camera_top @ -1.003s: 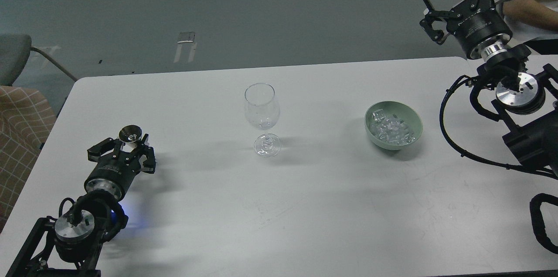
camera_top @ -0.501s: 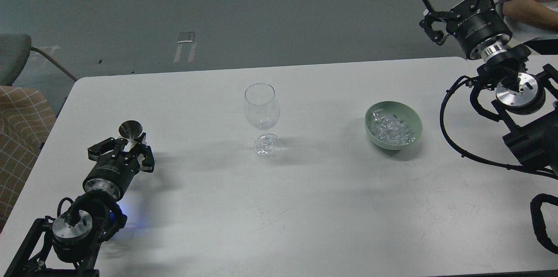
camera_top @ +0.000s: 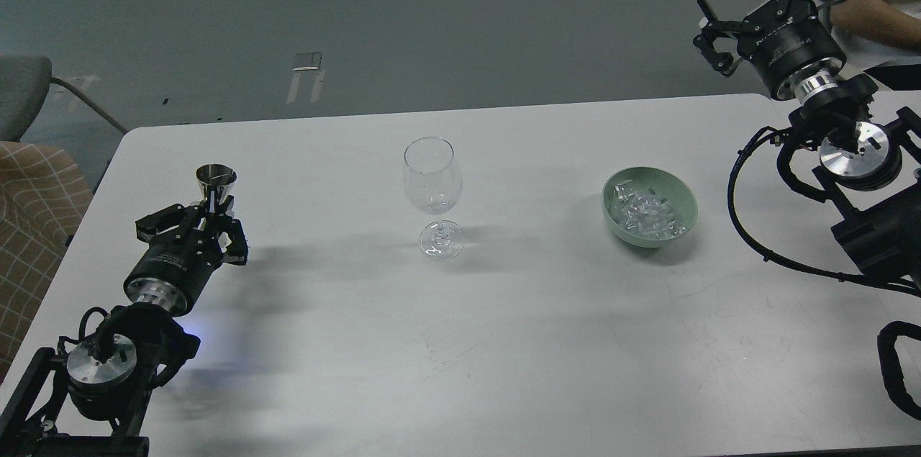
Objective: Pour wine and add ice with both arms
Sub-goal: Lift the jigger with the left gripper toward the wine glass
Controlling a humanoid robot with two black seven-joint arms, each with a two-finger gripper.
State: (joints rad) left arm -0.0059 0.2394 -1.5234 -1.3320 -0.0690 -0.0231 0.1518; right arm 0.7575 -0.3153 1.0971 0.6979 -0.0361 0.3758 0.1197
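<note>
**Steel cup in my left hand, glass and ice bowl waiting**

Nearest me, my left hand [camera_top: 209,216] is clamped on a small shiny metal measuring cup [camera_top: 216,183], cone-shaped with a round open mouth, held upright just above the white matte surface [camera_top: 504,342]. I cannot tell what is inside the cup.

Farther in, at the middle of the surface, stands a clear stemmed wine glass [camera_top: 432,194], upright on its round foot, its tulip bowl holding no liquid that I can see. To its right, well apart, sits a pale green rounded ceramic bowl [camera_top: 650,206] with a heap of clear, glossy ice cubes [camera_top: 646,213] inside.

Farthest away, my right hand [camera_top: 763,0] hangs beyond the surface's far right corner, its black fingers spread wide with nothing between them. The glass and the bowl touch neither hand.
</note>
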